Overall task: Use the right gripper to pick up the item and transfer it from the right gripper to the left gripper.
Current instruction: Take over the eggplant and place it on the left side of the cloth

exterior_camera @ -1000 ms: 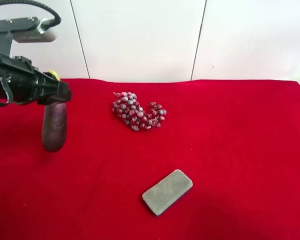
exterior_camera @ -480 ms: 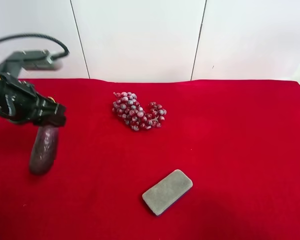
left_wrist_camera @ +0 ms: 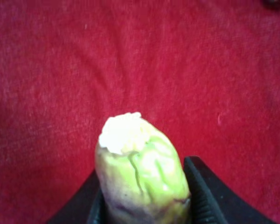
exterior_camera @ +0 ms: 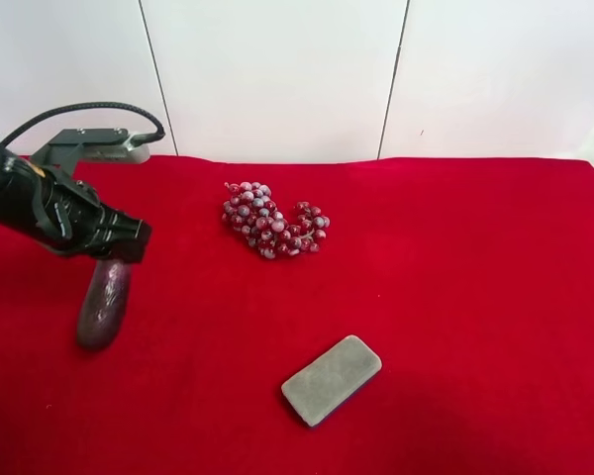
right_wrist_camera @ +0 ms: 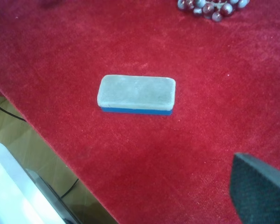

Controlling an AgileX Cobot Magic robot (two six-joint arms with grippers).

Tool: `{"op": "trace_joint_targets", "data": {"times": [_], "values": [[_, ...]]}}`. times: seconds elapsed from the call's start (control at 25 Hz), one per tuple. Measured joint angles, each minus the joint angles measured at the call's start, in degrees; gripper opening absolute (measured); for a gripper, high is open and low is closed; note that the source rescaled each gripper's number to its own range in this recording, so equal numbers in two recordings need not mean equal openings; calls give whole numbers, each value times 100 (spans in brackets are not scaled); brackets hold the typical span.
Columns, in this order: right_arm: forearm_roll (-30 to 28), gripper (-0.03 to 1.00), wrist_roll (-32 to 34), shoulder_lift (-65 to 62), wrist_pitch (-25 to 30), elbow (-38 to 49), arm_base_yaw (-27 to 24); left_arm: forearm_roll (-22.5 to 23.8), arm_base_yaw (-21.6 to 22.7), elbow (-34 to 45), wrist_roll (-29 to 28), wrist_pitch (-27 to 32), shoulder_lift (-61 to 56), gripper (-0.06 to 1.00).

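Pinching one eggplant (exterior_camera: 103, 303): left gripper (exterior_camera: 117, 247). Right gripper (right_wrist_camera: 261, 189) spread. One grape bunch (exterior_camera: 274, 219), one grey block (exterior_camera: 331, 379).

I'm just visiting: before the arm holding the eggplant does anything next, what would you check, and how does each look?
1. Left hand gripping the eggplant: ok, fingers flank its stem end.
2. Eggplant's lower end touching the red cloth: cannot tell.
3. Grapes apart from the eggplant: ok.
4. Grey block apart from the eggplant: ok.
5. Right hand let go: ok, nothing held in its own view.
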Motion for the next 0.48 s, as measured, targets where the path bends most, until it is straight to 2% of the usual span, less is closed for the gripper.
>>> {"op": "trace_joint_targets", "data": {"times": [0.32,0.48], "values": [[0,100,0,0,-2,0,-30,0,0,-586,5,200,593,0],[0,100,0,0,-2,0,-521,0,0,-645,5,206,844,0]]}}
